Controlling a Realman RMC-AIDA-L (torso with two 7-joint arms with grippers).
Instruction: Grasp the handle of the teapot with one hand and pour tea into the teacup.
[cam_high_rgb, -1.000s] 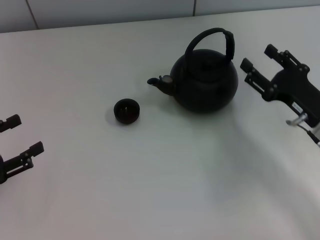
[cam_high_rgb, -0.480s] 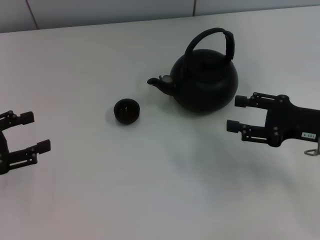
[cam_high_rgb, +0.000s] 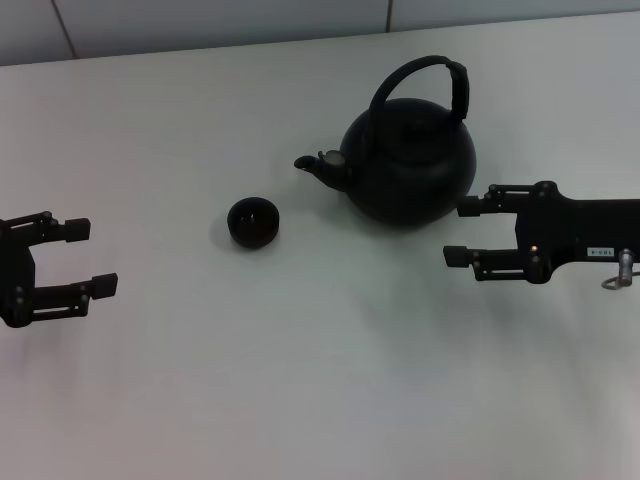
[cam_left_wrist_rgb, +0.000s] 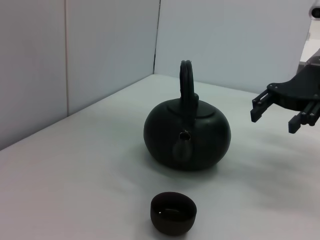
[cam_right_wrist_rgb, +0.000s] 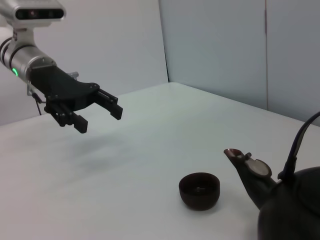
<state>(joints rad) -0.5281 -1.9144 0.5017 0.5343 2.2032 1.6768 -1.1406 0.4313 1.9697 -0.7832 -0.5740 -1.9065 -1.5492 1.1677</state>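
- Teapot (cam_high_rgb: 410, 158) stood upright on the white table (cam_high_rgb: 300, 400), its hoop handle (cam_high_rgb: 425, 78) raised and its spout (cam_high_rgb: 322, 167) aimed toward 9 o'clock.
- Teacup (cam_high_rgb: 253, 222) sat near the spout at the pot's 8 o'clock, handy for pouring.
- Right gripper (cam_high_rgb: 462, 232) hovered spread and empty at the pot's 4 o'clock, not yet lined up for the handle.
- Left gripper (cam_high_rgb: 86, 258) hung spread and empty at the table's 9 o'clock.

Teapot (cam_high_rgb: 410, 160): black all over, body, spout and handle (cam_high_rgb: 455, 85); faint sheen, no pattern. Cup (cam_high_rgb: 253, 222): black outside, dark brownish inside. Table (cam_high_rgb: 300, 380): plain white, unmarked. Wall panels (cam_left_wrist_rgb: 100, 60): pale grey-white with thin dark seams. Both grippers black; right gripper (cam_high_rgb: 462, 232) carries a small white label. Left arm (cam_right_wrist_rgb: 22, 57): silver-white, green light.
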